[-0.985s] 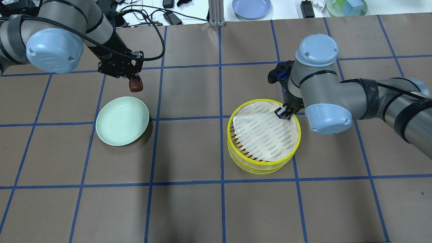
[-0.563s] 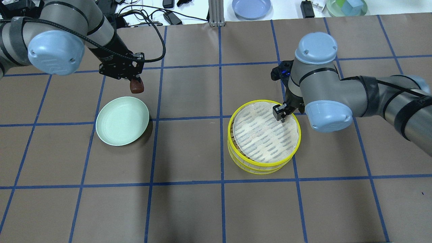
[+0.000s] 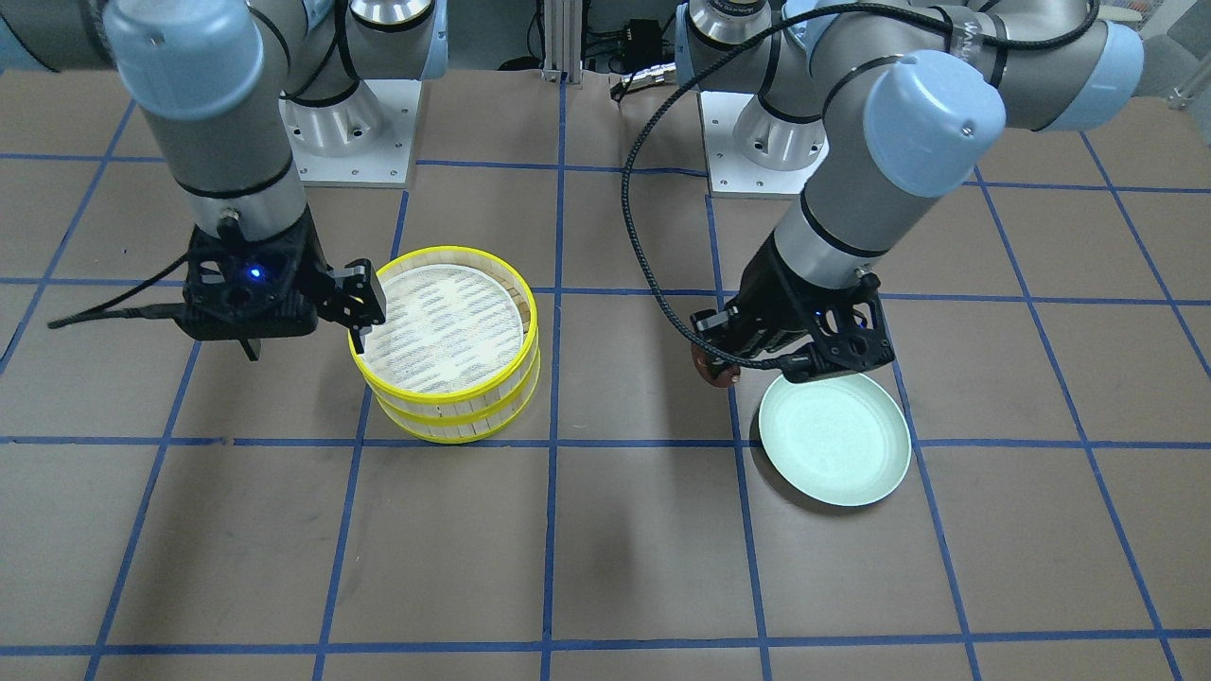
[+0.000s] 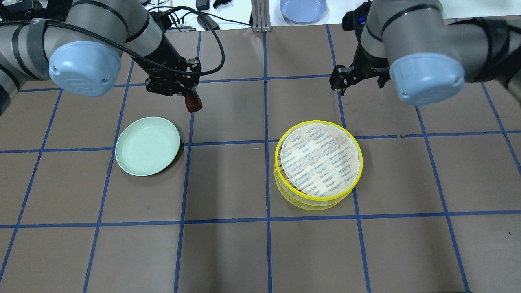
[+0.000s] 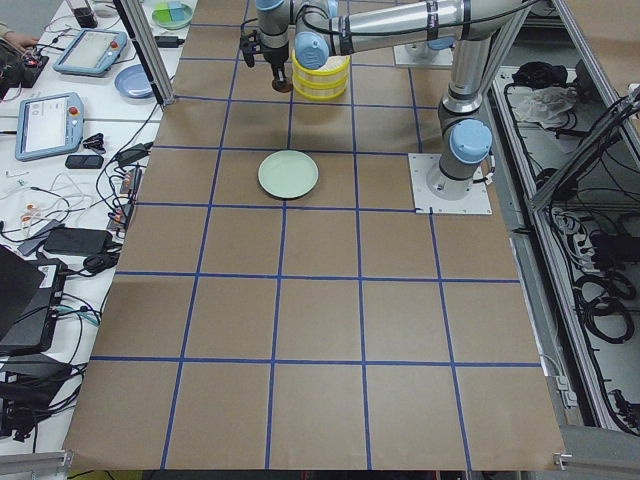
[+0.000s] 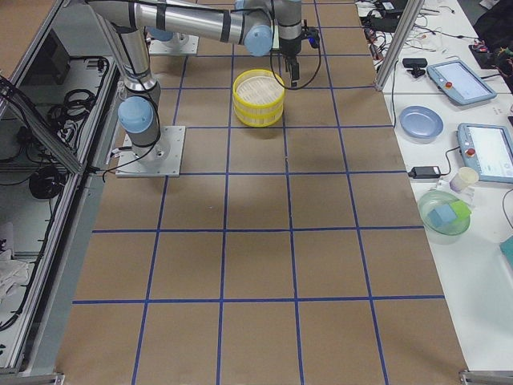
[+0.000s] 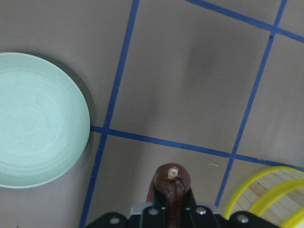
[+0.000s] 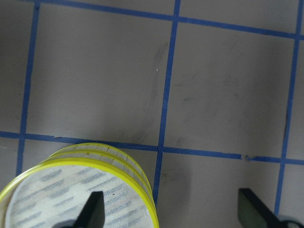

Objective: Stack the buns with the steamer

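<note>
Reddish-brown, the bun (image 4: 195, 105) hangs pinched in the left pincer (image 4: 192, 99), off the counter (image 4: 228, 183) between the green plate (image 4: 147, 151) and the yellow steamer (image 4: 277, 160), nearer the plate (two tiers, mesh liner (image 4: 321, 160) on top). Spread wide, the right pincer (image 4: 340, 83) hovers by the steamer's far edge.

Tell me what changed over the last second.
The right gripper, now open, lifted clear of the white mesh liner in the yellow bamboo steamer stack. The left gripper carried the reddish-brown bun sideways toward the steamer. The pale green plate and steamer stayed put.
</note>
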Motion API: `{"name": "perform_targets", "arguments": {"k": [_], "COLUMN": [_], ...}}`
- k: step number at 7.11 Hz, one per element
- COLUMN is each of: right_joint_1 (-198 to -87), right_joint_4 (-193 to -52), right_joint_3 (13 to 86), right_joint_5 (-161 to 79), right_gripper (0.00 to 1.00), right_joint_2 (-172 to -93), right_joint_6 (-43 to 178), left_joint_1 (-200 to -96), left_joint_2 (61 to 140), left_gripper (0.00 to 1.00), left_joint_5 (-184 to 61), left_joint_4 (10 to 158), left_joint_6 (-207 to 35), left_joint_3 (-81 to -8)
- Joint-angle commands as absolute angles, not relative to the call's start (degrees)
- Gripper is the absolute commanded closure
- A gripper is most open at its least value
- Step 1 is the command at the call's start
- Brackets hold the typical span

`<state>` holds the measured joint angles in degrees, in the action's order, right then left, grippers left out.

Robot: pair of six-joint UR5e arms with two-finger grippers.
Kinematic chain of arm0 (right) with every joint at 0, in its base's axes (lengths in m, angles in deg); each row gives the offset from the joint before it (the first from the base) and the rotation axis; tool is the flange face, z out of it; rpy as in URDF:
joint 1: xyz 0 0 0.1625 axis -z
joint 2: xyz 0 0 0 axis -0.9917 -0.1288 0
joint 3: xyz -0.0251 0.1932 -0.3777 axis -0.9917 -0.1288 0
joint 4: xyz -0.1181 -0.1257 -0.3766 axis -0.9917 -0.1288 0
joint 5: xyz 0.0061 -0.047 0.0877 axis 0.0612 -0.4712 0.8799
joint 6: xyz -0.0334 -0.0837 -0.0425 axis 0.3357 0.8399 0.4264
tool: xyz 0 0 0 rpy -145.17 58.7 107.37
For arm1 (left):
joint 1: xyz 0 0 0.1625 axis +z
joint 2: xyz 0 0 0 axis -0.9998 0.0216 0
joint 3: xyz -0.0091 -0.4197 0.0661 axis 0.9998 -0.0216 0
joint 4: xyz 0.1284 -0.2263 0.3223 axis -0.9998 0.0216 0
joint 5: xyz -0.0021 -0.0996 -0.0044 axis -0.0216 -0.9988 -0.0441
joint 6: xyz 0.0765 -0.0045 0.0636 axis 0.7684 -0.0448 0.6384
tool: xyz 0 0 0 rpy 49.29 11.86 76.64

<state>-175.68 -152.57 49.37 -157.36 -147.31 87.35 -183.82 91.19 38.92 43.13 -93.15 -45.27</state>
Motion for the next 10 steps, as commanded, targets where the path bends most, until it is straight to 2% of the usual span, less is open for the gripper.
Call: {"name": "perform_targets", "arguments": {"k": [1, 3, 6, 7, 8, 9, 10], "right_joint_1": [-175.9, -175.9, -175.8, -175.9, -175.9, -175.9, -175.9], "right_joint_4": [-143.5, -138.5, -134.1, -133.9, -133.8, -133.8, -133.8], "right_joint_3": [40.7, 40.3, 40.3, 40.4, 40.4, 40.7, 41.2], "right_joint_5": [-157.5, -157.3, -156.9, -155.3, -155.5, -155.3, -155.4], "right_gripper": [0.0, 0.0, 0.0, 0.0, 0.0, 0.0, 0.0], "right_joint_2": [-151.0, -153.1, -153.9, -153.9, -153.9, -154.0, -154.0], "right_joint_6": [80.0, 76.9, 72.5, 72.5, 72.6, 72.6, 72.9], "left_joint_1": [-194.7, -202.1, -204.0, -204.0, -204.1, -204.1, -204.2], "left_joint_2": [90.7, 92.3, 94.2, 94.9, 95.5, 96.0, 96.3], "left_gripper": [1.0, 1.0, 1.0, 0.93, 0.66, 0.31, 0.11], "left_joint_5": [38.8, 38.4, 33.1, 33.1, 33.1, 33.1, 33.2], "left_joint_4": [42.8, 42.7, 33.1, 32.9, 32.8, 32.8, 32.6], "left_joint_6": [-105.3, -111.3, -112.5, -112.5, -112.5, -112.5, -112.2], "left_joint_3": [-45.3, -45.6, -52.0, -52.6, -52.6, -52.6, -52.5]}}
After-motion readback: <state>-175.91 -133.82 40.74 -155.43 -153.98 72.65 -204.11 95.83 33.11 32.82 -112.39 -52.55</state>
